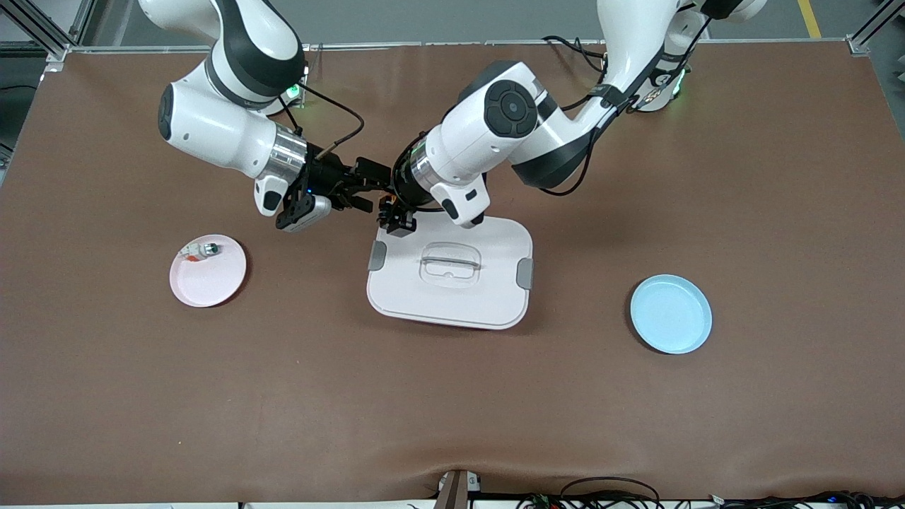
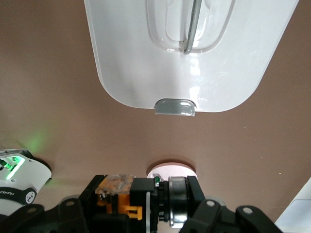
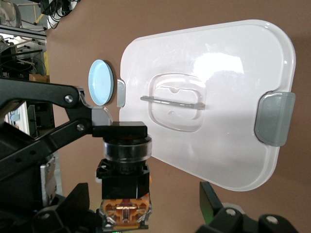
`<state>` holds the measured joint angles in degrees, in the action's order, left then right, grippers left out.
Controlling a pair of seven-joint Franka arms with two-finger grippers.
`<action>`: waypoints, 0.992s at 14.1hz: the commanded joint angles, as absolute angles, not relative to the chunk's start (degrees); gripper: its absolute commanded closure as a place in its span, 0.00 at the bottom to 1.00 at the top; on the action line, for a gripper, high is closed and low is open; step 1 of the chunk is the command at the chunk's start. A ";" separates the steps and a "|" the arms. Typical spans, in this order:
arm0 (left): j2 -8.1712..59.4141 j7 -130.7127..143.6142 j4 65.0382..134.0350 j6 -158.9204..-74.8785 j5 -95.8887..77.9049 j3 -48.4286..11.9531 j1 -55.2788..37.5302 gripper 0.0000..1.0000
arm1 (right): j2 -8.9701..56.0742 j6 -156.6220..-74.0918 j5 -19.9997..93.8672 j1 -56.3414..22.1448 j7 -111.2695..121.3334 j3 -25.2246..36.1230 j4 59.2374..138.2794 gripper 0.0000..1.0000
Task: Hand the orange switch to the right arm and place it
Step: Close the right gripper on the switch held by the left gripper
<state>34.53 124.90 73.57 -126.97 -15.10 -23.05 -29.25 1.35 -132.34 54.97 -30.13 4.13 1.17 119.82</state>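
While the two arms meet above the table (image 1: 742, 396), the left gripper (image 1: 385, 205) hangs over the corner of the white lid (image 1: 452, 272) that lies nearest the robots and toward the right arm's end, its jaws clamped tight on the orange switch (image 3: 124, 167). In the right wrist view that switch shows clearly, a black blocky body with an orange base and a round ringed cap, pinched by a black finger (image 3: 119, 129) of the left gripper. The right gripper (image 1: 357, 191) sits just beside it, over bare table next to that same lid corner, its jaws spread fully wide to either side of the switch and not gripping anything. The left wrist view shows the switch (image 2: 131, 199) side-on. The white lid, with grey clips at two edges and a moulded handle in its middle, lies flat at mid-table. A pink plate (image 1: 208, 279) lies toward the right arm's end of the table and carries a small white-and-silver part (image 1: 201, 249) near its rim. A light blue plate (image 1: 672, 314) lies toward the left arm's end, well apart from the lid.
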 commanded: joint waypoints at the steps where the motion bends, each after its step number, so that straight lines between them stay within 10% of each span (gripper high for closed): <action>1: 35.42 125.51 72.07 -127.18 -16.08 -22.68 -29.79 1.00 | 0.88 -132.63 56.69 -30.94 5.62 1.67 120.41 0.00; 4: 35.42 125.51 72.07 -127.18 -16.08 -22.68 -29.79 1.00 | 0.88 -132.36 56.60 -30.85 5.97 1.67 120.32 0.05; 9: 35.51 125.51 72.07 -127.18 -16.08 -22.59 -29.79 1.00 | 0.88 -132.36 56.60 -30.85 8.08 1.76 120.32 0.53; 12: 35.59 125.51 72.07 -127.18 -16.08 -22.59 -29.71 1.00 | 0.88 -132.36 56.60 -30.85 9.41 1.76 120.32 1.00; 14: 35.95 125.51 72.07 -127.18 -16.08 -22.59 -29.71 1.00 | 0.79 -132.36 56.60 -30.85 9.05 1.76 120.32 1.00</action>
<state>35.27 124.94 73.58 -127.49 -15.15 -22.98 -29.32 1.33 -132.28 55.81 -30.35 7.34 1.24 119.42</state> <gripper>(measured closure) 0.273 0.581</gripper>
